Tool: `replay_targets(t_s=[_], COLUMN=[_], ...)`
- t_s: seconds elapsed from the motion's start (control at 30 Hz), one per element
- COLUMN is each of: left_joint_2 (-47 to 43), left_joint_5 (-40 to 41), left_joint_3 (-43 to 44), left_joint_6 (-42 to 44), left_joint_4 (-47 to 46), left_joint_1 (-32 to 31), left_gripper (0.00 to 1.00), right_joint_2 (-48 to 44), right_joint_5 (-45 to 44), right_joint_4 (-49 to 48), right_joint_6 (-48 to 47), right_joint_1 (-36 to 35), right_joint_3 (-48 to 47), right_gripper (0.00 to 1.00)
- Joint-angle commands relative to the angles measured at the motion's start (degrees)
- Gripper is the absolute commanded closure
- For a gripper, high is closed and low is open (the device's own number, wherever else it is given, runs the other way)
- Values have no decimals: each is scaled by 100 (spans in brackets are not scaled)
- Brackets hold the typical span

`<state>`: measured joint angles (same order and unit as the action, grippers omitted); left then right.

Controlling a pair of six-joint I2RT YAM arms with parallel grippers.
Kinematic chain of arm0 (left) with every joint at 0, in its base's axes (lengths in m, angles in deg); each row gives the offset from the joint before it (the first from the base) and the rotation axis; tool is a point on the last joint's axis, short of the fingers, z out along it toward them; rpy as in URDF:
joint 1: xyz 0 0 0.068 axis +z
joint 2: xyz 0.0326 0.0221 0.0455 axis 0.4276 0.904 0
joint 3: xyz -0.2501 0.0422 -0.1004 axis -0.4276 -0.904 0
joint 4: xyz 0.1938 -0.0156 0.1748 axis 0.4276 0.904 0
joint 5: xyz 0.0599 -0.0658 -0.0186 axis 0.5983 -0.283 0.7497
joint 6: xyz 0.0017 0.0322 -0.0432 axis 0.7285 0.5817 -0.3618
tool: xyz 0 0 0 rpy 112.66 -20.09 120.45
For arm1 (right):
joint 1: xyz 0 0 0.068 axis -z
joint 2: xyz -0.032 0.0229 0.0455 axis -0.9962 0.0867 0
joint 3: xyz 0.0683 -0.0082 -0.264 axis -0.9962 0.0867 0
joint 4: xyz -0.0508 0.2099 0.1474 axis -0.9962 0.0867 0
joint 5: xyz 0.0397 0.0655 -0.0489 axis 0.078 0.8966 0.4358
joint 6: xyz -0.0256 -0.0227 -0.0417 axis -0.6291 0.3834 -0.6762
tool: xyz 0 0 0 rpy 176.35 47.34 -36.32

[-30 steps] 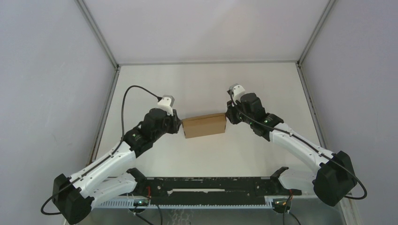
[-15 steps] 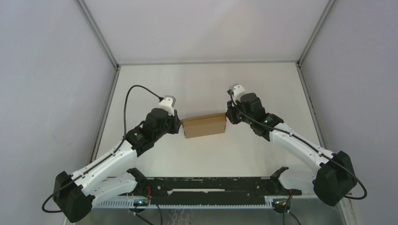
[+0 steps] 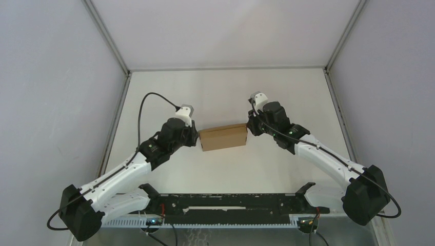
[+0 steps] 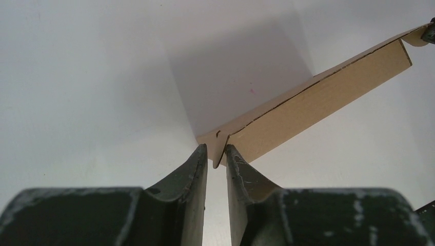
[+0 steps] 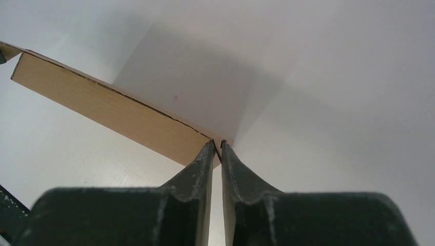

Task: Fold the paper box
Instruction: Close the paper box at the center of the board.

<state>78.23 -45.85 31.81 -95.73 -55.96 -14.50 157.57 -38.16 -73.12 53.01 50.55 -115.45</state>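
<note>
The paper box [image 3: 223, 137] is a flat brown cardboard mailer, held level between the two arms a little above the white table, with its shadow beneath it. My left gripper [image 3: 196, 137] pinches a small tab at the box's left end. In the left wrist view the tab sits between the narrow jaws of the gripper [image 4: 216, 151], and the box [image 4: 318, 97] stretches away to the upper right. My right gripper [image 3: 248, 128] is shut on the right end. In the right wrist view its fingertips clamp the gripper [image 5: 217, 146] onto the corner of the box [image 5: 113, 110].
A black rail [image 3: 231, 202] runs along the near edge between the arm bases. Grey walls and metal frame posts [image 3: 124, 72] close the table on three sides. A tiny red speck [image 5: 175, 96] lies on the table under the box.
The left jaws have narrowed a little onto the tab, and the left arm's wrist and cable have shifted slightly. The box and the right arm have stayed put.
</note>
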Motion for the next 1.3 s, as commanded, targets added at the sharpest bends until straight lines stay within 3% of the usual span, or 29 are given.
replay_targets(t_s=[0.0,0.43,0.77,1.27], left_joint_2=[8,64,42,89], left_joint_5=[108,142,200,150], left_joint_3=[264,399,541,558], left_joint_6=[89,163,212,231], left_joint_4=[-166,-177,-125,-89], left_joint_1=[-44,-48,-64,-78], left_gripper=[74,78,65,76], right_joint_2=[-90,-82,-82,-73], right_joint_5=[46,60,73,82], right_joint_4=[-171,-171,-168,-161], right_joint_6=[-45,-44,-41,-37], right_joint_1=[25,37,37,36], right_joint_3=[-7,-7,-7,-7], right_gripper=[82,82,83,83])
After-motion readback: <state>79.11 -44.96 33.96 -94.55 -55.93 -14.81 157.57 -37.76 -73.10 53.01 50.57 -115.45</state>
